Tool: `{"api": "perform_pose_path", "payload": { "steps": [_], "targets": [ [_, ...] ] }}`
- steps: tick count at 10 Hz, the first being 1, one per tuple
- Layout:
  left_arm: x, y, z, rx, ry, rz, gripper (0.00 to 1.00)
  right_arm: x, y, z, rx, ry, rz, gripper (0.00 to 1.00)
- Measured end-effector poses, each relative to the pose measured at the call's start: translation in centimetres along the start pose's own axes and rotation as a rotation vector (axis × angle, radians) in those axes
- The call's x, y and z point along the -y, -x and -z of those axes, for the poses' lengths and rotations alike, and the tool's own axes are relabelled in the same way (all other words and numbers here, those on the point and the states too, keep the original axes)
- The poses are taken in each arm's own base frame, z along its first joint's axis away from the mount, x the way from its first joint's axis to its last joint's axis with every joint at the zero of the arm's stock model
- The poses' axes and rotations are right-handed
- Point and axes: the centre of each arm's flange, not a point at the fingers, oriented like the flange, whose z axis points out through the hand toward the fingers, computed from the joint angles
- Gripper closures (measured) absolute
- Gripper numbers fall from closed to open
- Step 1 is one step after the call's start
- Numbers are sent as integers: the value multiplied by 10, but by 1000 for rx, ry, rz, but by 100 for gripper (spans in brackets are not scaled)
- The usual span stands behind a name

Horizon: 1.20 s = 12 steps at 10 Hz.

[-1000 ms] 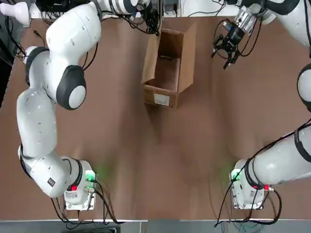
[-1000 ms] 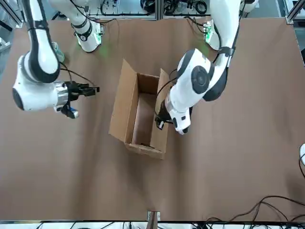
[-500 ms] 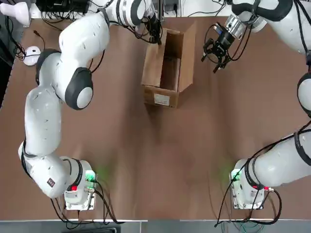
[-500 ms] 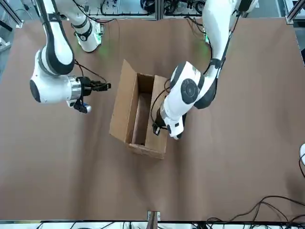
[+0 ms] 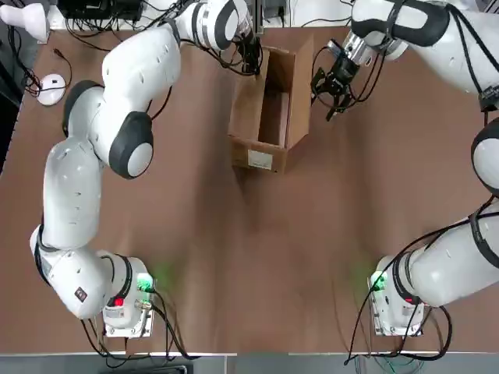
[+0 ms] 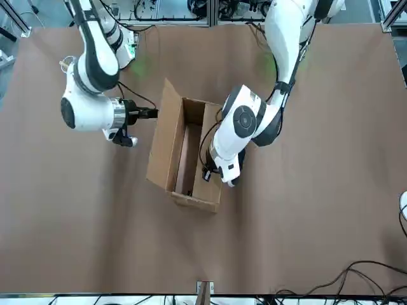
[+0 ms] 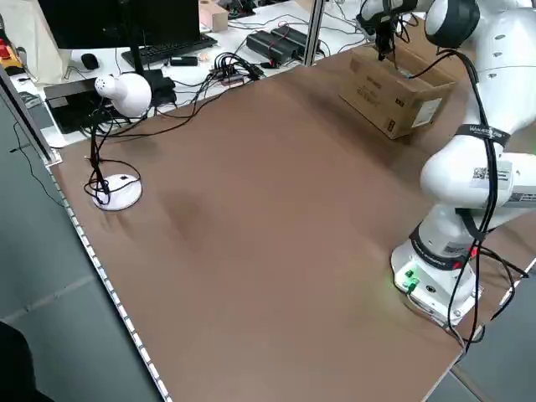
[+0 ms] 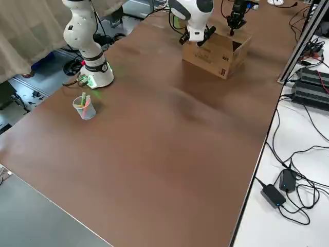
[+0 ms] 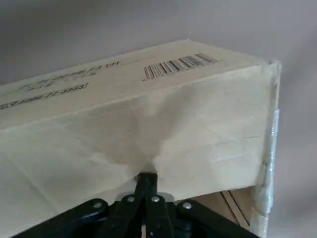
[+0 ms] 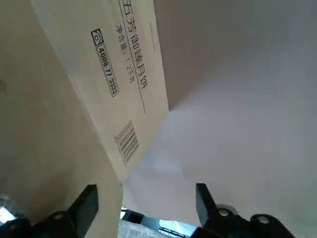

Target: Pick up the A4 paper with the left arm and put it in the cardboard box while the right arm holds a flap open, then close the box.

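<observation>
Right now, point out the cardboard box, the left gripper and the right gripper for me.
cardboard box (image 5: 255, 159): top view, near end wall by the white label.
left gripper (image 5: 253, 66): top view, fingertips at the box's left flap.
right gripper (image 5: 321, 84): top view, between its fingers beside the right flap.

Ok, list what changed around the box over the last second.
The right end effector swung in from out at the side to just beside the cardboard box's raised flap, fingers apart. The left end effector, shut, slid along the opposite flap, pressing it inward. The box stayed put, and no paper is visible.
</observation>
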Motion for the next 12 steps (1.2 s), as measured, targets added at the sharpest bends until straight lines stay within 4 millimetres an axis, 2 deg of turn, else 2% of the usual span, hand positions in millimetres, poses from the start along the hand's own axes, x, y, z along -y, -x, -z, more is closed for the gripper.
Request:
{"api": "perform_pose_path", "payload": {
  "steps": [4, 5, 8, 9, 12],
  "targets": [
    [0, 1, 1, -2, 4, -1, 99, 5, 4, 6, -16, -21, -20, 84],
    [-1, 1, 3, -2, 7, -1, 99, 11, 6, 5, -21, -21, -31, 95],
    [-10, -2, 19, -5, 62, 2, 99, 34, 16, -6, -17, -43, -52, 96],
    [-12, -3, 34, -7, 68, 3, 99, 39, 18, -7, -24, -46, -51, 96],
    [-9, -4, 95, -37, 57, -12, 96, 60, 26, -8, -43, -53, -49, 99]
  ]
}}
